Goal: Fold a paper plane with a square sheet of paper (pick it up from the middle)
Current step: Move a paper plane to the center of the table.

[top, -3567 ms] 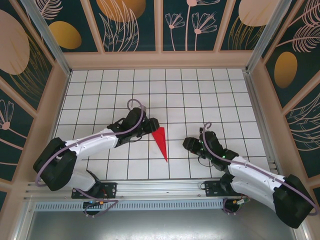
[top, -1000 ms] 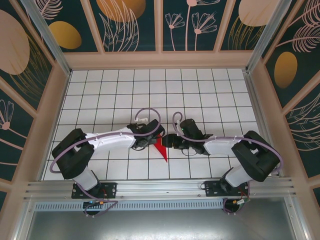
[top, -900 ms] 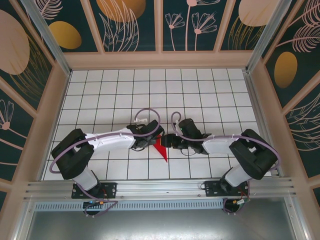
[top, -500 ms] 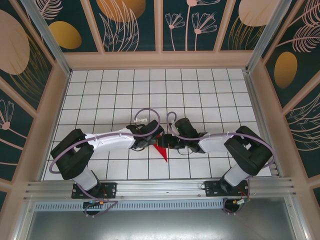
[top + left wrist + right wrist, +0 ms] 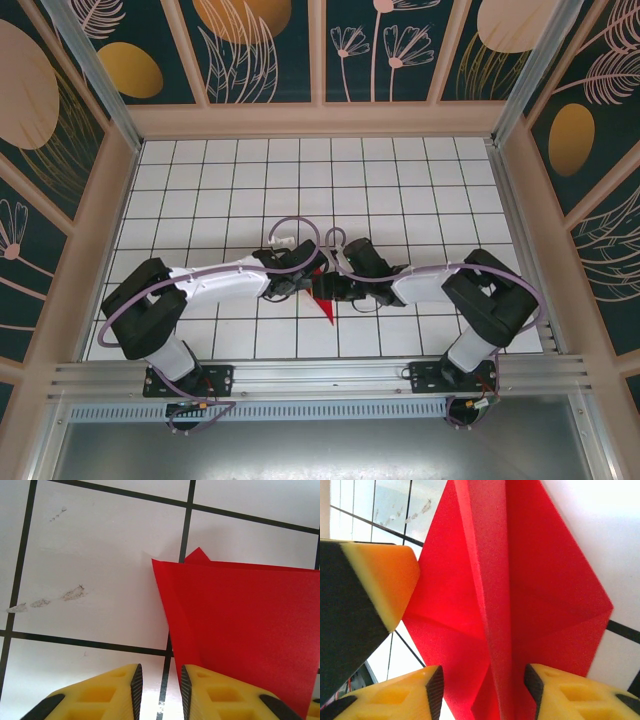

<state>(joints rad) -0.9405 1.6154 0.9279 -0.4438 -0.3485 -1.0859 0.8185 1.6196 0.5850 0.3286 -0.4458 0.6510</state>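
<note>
The paper plane [image 5: 326, 301] is a slim red dart lying on the white grid table, tip toward the near edge. My left gripper [image 5: 306, 284] is at its wide end from the left. In the left wrist view its jaws [image 5: 157, 682] are slightly apart over bare table. The red paper [image 5: 240, 625] runs down beside and behind the right finger [image 5: 200, 690]. My right gripper [image 5: 337, 288] comes in from the right. In the right wrist view it [image 5: 482, 682] is open, its pads straddling the plane's raised centre crease [image 5: 490, 585] with small gaps on both sides.
Both arms stretch low across the white tiled table [image 5: 400, 180] and meet near its middle. A yellow finger of the left gripper [image 5: 375, 585] stands close beside the plane in the right wrist view. Wooden walls ring the table.
The right gripper has slid left up to the plane and its jaws now stand open around the crease. The left gripper has moved lower and the plane has stayed in place.
</note>
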